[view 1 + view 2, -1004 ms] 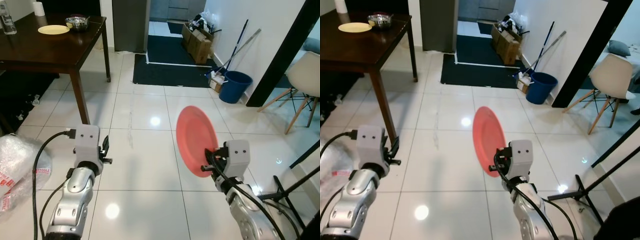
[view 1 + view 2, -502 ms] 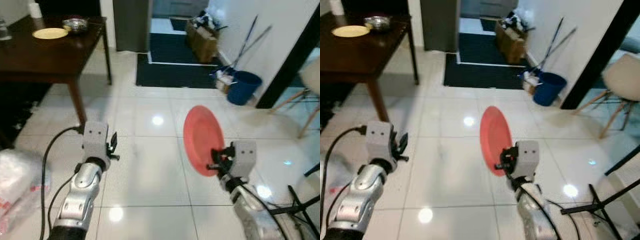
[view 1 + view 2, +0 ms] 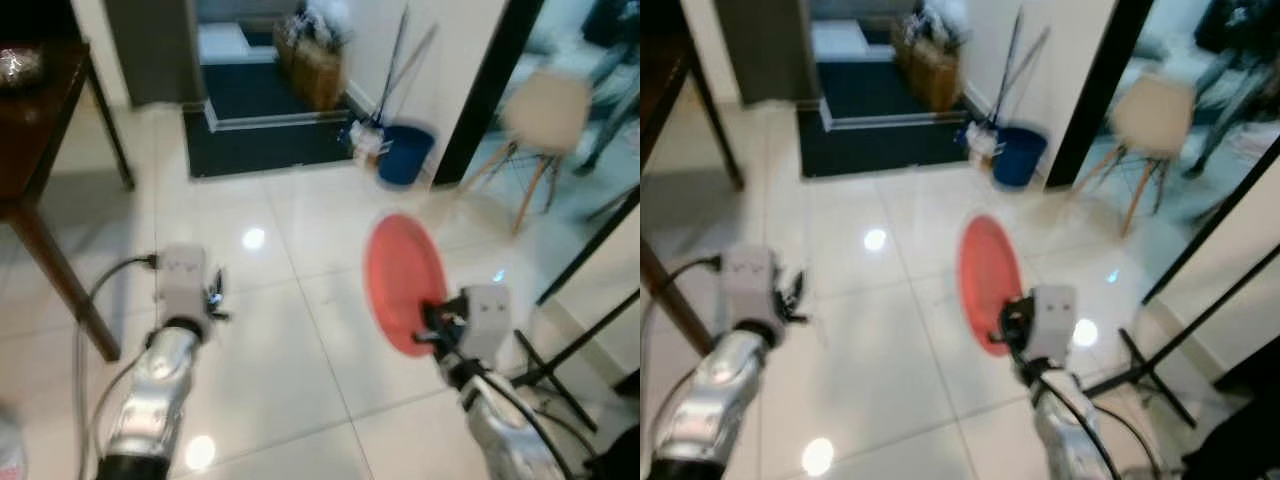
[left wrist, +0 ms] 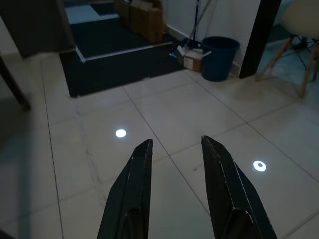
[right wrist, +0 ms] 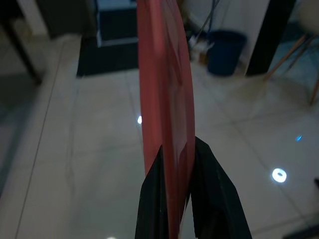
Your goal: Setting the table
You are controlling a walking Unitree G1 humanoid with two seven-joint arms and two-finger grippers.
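Note:
My right gripper (image 3: 428,331) is shut on the lower rim of a red plate (image 3: 403,278), which stands on edge above the white tiled floor. In the right wrist view the red plate (image 5: 164,89) rises edge-on between the two black fingers (image 5: 152,194). My left gripper (image 4: 175,149) is open with nothing between its fingers, held out over the tiles; in the head view the left gripper (image 3: 213,292) is at lower left. A corner of the dark wooden table (image 3: 35,120) with a metal bowl (image 3: 18,64) on it is at the far left.
A blue bucket (image 3: 405,153) with broom handles leans by the wall ahead. A dark mat (image 3: 255,140) and cardboard boxes (image 3: 312,68) lie beyond it. A white chair (image 3: 540,120) stands at right behind a black door frame (image 3: 480,90). A black stand's legs (image 3: 565,350) cross the lower right.
The whole picture has swung to the right and is blurred: the table slid to the left edge, the chair came toward centre. Both grippers have moved and turned, the plate still held.

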